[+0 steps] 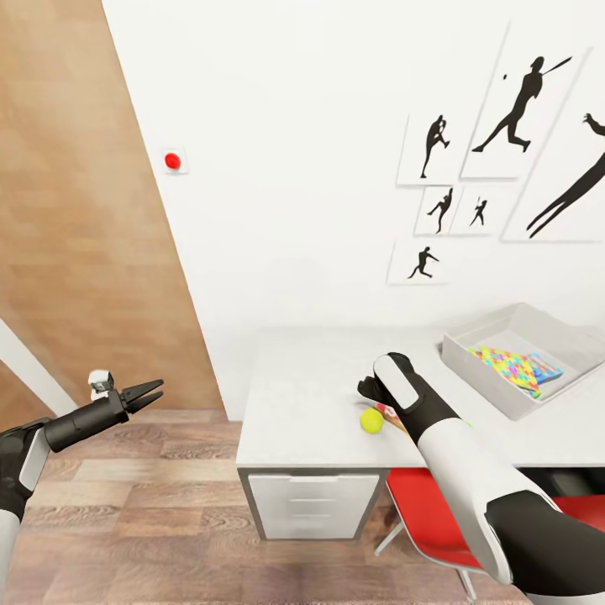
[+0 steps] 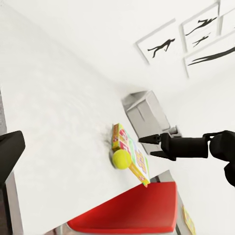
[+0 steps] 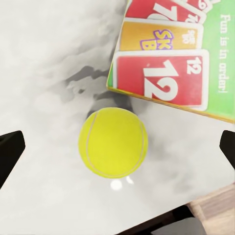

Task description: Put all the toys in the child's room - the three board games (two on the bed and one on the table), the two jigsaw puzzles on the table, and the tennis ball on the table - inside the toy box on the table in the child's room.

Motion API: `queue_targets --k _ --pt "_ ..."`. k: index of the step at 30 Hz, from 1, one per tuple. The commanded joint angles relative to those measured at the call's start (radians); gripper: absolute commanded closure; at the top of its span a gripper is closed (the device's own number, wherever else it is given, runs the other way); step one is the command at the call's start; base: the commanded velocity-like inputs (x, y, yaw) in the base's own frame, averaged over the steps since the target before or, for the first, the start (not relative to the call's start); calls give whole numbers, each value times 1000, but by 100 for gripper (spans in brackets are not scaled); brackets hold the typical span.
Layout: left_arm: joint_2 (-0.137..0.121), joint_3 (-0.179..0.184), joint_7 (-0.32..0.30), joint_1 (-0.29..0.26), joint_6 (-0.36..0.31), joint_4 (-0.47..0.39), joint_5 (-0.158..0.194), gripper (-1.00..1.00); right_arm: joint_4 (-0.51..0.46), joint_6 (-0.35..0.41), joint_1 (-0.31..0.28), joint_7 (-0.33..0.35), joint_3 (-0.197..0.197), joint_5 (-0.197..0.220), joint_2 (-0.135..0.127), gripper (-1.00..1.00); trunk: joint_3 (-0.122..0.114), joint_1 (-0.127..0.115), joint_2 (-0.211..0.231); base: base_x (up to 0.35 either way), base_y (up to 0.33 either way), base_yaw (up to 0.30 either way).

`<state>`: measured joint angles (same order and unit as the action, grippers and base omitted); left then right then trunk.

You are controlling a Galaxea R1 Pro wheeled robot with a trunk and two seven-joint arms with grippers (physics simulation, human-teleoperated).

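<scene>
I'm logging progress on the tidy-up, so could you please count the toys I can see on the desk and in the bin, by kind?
Tennis ball: 1, on the table below the open right hand.
Skip-Bo board game: 1, beside the ball.
Jigsaw puzzles: 2 visible, in the toy box.
Total: 4

Long pale grey-white table (image 1: 302,378) with drawer unit against the white wall, tennis ball (image 1: 371,420) near its front edge, Skip-Bo board game (image 3: 181,54) just beside the ball, shallow grey toy box (image 1: 504,393) at the far right holding jigsaw-patterned slabs (image 1: 512,367)
</scene>
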<state>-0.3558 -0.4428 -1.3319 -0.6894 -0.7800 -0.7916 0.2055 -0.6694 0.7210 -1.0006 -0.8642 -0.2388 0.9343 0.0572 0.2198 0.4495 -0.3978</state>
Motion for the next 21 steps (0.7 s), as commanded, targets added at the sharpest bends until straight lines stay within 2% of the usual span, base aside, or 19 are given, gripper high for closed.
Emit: queue_targets --k 1,21 --pt "0 0 -2 -1 -10 0 2 -100 -1 3 -1 -9 -4 8 -1 -100 4 1 -2 0 0 0" --pt "0 0 -1 -1 -10 0 2 -100 -1 2 -1 -9 -4 8 0 -100 37 1 -2 0 0 0"
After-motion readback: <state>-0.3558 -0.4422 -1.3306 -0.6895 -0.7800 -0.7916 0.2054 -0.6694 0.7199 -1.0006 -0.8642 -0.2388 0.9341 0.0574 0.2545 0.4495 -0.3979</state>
